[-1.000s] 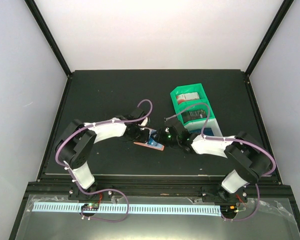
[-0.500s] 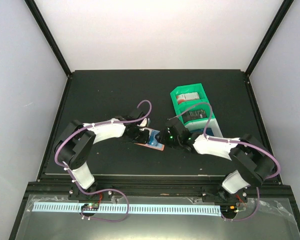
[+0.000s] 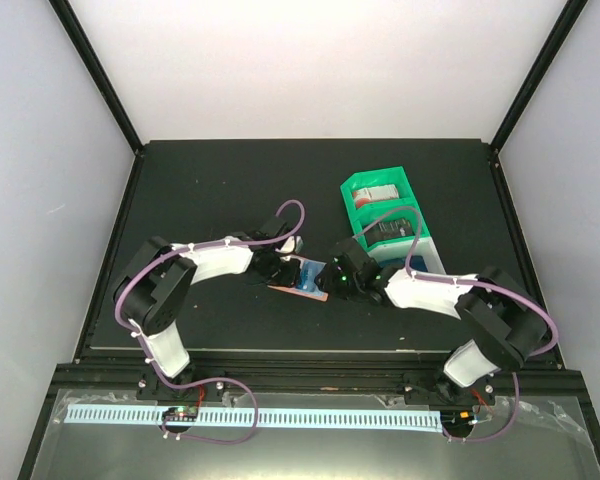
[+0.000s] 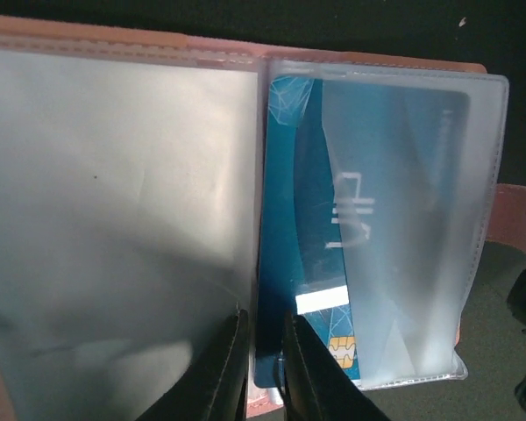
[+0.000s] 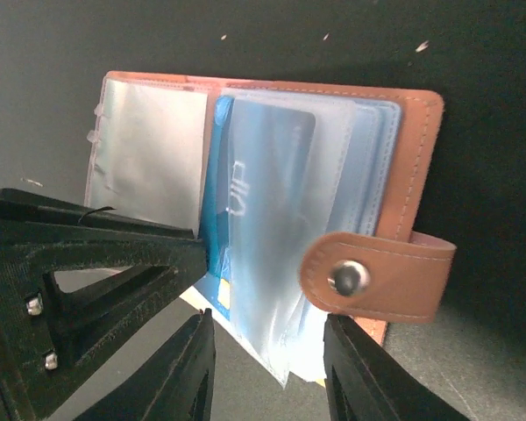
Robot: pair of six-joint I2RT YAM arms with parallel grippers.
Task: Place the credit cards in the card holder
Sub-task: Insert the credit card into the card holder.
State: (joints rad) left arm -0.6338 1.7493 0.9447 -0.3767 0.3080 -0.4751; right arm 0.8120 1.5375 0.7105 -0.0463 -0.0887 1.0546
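On table (image 3: 230, 180) — card holder (image 3: 305, 285) open, long axis left-right

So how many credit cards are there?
3: a blue card in the open card holder's clear sleeve, a red-and-white one in the green tray's far compartment, a dark one in the next. Others may be hidden.

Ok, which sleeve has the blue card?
The right-hand sleeve of the card holder, nearer the snap tab; the left-hand sleeve looks empty.
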